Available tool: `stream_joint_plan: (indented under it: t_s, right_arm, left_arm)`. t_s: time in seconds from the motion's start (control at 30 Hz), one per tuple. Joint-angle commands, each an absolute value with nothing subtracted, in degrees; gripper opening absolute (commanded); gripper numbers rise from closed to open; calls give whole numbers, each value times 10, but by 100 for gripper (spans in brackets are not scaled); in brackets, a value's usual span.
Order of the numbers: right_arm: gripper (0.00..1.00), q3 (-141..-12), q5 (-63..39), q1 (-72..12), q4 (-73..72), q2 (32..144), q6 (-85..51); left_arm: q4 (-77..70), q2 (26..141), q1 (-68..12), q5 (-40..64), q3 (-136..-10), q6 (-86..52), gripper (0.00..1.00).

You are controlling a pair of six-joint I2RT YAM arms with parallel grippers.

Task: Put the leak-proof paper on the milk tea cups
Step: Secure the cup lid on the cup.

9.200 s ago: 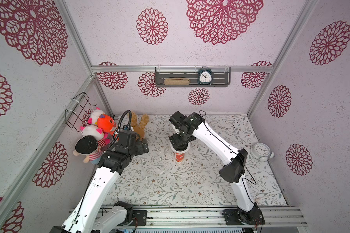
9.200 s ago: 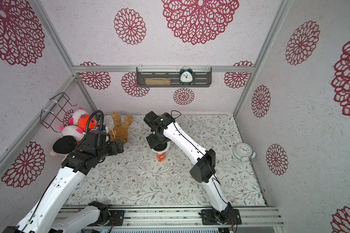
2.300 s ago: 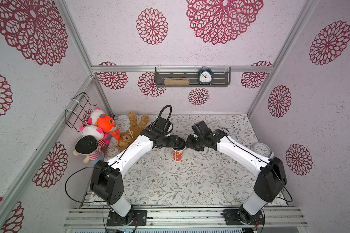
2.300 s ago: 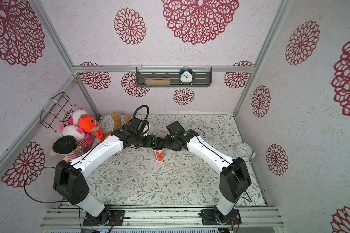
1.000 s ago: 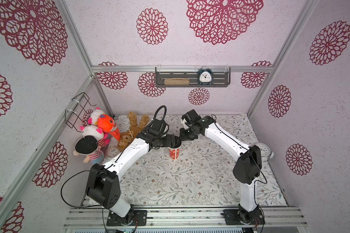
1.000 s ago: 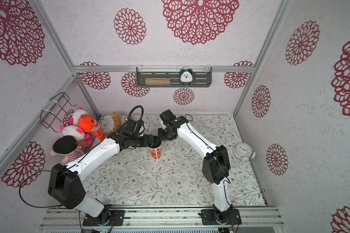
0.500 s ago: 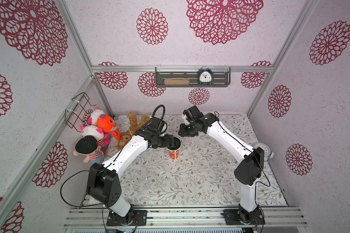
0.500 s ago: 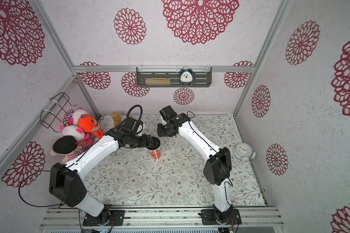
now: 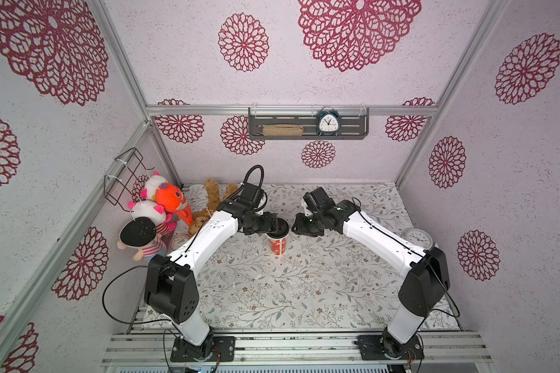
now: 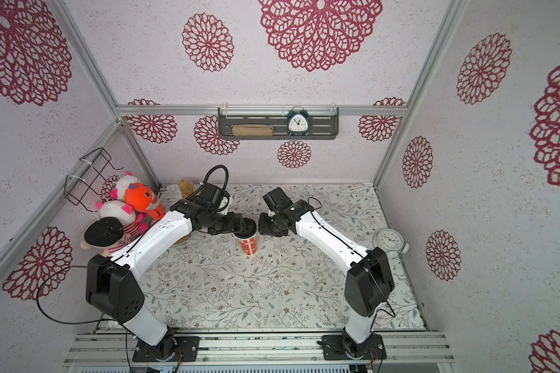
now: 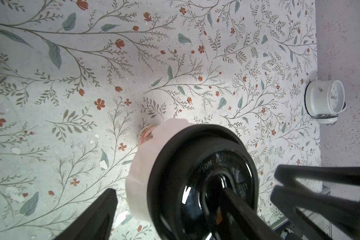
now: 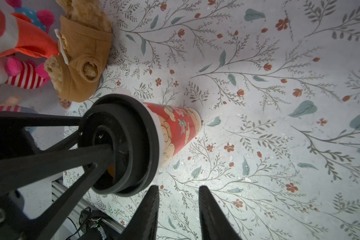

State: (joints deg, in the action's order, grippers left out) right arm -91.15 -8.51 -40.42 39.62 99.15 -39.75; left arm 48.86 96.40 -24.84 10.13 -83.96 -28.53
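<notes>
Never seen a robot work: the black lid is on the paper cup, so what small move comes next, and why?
Probably the right gripper should move left to the black lid: it sits atop the paper cup, leak-proof paper peeking out beneath it, while the right gripper hangs open alongside.

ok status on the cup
Left tool shut on black lid. Right tool open, empty, beside milk tea cup. Leak-proof paper under lid on cup. Nothing blocking.
</notes>
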Motion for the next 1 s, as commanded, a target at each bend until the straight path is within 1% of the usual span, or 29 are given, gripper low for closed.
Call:
stream_joint_plan:
  t_s: [0.0, 0.63, 0.77, 0.97]
  right_arm:
    - [36, -918, -97, -413, 359, 982, -425]
    - [34, -924, -91, -418, 368, 1024, -435]
    - [32, -954, -76, -417, 404, 1056, -423]
    - [27, -983, -57, -417, 471, 1118, -384]
  left_arm:
    - [630, 1014, -242, 41, -798, -264, 82]
    - [624, 1014, -239, 40, -790, -257, 81]
    - [624, 1010, -239, 41, -787, -257, 81]
    - [624, 1000, -239, 43, -777, -255, 81]
